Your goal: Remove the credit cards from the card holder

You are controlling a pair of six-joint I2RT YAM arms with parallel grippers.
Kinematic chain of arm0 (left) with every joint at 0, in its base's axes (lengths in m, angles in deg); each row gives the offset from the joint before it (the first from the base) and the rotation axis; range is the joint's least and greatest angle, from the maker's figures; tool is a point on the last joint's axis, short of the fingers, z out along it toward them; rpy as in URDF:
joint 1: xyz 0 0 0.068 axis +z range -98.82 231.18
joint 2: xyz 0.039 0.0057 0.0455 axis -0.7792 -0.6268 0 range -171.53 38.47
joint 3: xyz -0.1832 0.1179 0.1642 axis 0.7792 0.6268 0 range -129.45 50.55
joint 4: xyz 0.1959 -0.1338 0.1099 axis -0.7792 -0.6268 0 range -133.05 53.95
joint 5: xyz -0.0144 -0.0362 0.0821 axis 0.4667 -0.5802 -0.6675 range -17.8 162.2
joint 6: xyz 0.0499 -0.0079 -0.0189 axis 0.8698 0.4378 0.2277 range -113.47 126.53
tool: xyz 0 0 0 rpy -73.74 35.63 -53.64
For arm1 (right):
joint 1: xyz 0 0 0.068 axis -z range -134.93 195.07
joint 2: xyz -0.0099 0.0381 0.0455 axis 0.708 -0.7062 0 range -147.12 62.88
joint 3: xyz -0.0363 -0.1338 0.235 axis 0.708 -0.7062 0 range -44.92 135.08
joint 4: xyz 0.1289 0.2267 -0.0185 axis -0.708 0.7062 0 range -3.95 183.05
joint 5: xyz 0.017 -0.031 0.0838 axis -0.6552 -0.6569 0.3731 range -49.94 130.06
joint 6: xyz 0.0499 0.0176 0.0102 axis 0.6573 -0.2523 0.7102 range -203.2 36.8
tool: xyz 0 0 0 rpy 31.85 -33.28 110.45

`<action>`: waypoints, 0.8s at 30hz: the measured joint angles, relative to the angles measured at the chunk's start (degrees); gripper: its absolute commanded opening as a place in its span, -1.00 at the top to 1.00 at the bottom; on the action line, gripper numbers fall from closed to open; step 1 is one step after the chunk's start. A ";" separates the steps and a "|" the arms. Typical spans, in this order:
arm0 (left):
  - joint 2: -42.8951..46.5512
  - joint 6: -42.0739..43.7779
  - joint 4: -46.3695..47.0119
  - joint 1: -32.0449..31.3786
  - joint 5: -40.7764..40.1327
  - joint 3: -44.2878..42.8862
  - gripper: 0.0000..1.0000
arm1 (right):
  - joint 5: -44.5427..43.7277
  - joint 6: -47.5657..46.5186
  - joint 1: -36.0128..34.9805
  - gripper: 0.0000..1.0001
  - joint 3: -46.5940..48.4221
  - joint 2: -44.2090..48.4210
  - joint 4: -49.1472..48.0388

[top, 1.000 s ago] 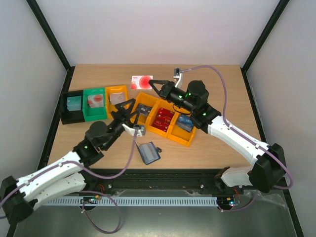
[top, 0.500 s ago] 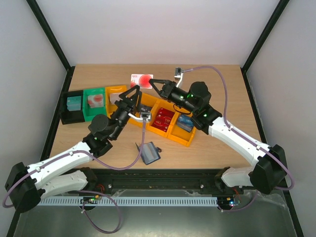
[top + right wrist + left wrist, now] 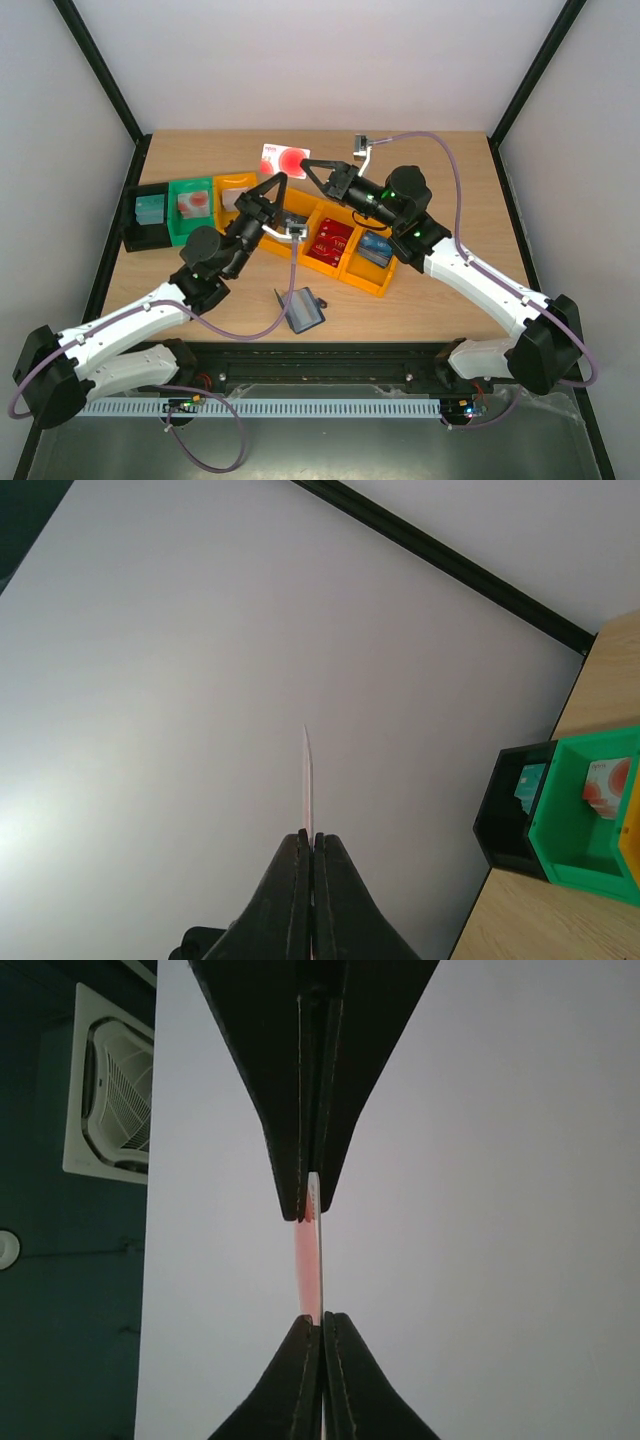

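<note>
A white credit card with reddish print (image 3: 283,160) hangs in the air above the back of the table, gripped from both sides. My left gripper (image 3: 281,181) is shut on its near edge; in the left wrist view the card (image 3: 308,1265) runs edge-on out of my left gripper (image 3: 321,1318). My right gripper (image 3: 304,165) is shut on the card's right end, and the thin card (image 3: 308,775) rises from my right gripper (image 3: 312,835). The dark navy card holder (image 3: 301,309) lies open on the table near the front edge, apart from both grippers.
An orange three-compartment tray (image 3: 377,282) below the grippers holds a dark grey card (image 3: 293,222), red cards (image 3: 331,240) and blue cards (image 3: 375,247). Black (image 3: 147,215), green (image 3: 192,210) and orange (image 3: 238,192) bins stand at the left.
My left gripper rose from above the tray to the card's near edge and shut on it. The right gripper kept its grip, and the card shifted slightly left.
</note>
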 measured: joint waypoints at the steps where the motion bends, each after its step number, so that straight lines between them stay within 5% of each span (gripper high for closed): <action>1: 0.00 0.00 -0.02 0.24 0.11 -0.07 0.69 | 0.07 0.02 0.00 0.97 -0.02 0.00 -0.04; 4: -0.07 0.04 -0.09 1.36 0.11 -0.50 0.57 | 0.42 0.02 0.00 0.97 -0.02 0.02 -0.24; 9: -1.38 0.28 0.02 2.78 0.11 -2.97 0.92 | 1.01 0.02 0.00 0.97 -0.02 0.00 -0.28; 14: -2.64 0.33 0.02 3.08 0.15 -3.72 0.95 | 1.03 0.02 0.04 0.96 -0.02 0.02 -0.79; 19: -1.88 -3.28 -3.76 3.15 -0.57 -4.24 0.95 | 0.85 -1.64 0.09 0.04 0.02 0.15 0.48; 24: -2.21 -17.03 -30.84 12.57 -0.26 -16.59 0.95 | 0.68 -5.57 1.99 -0.40 0.13 1.38 5.25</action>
